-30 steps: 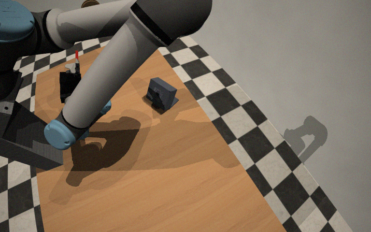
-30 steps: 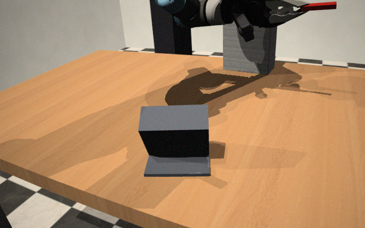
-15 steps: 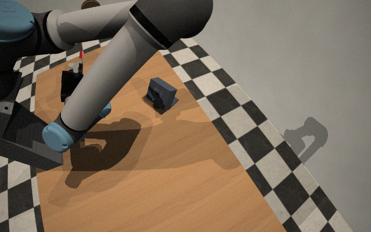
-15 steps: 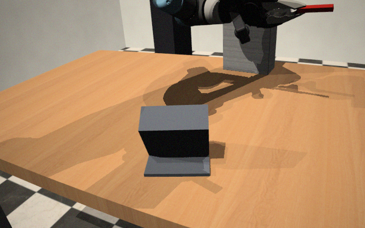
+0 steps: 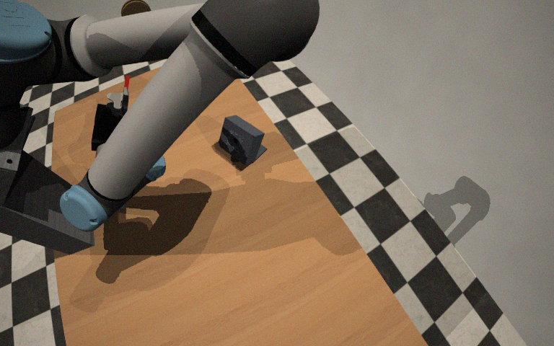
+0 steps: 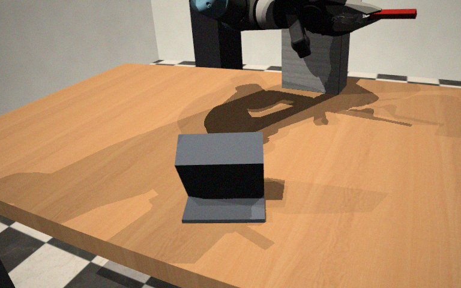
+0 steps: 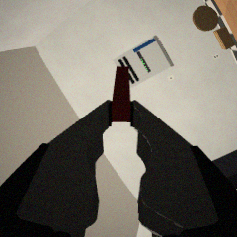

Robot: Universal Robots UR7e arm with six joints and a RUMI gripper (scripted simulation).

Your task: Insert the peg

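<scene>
Peg: the slim red rectangular peg (image 6: pixel 393 14) was gripped by one end at the jaw tips, most of its length jutting out past them; it lay roughly level, high above the table.
Gripper: the dark two-jaw gripper (image 6: pixel 363 15) was clenched on the peg, its fingers narrowing to the tips on either side of it.
Panel: the dark grey sloped panel block (image 6: pixel 219 164) on its flat base plate stood on the table, well apart from the peg; its hole (image 5: pixel 234 140) showed only in the top view.
Table: the wooden table (image 6: pixel 368 200) carried the block and the grey pedestal (image 6: pixel 311 68).
</scene>
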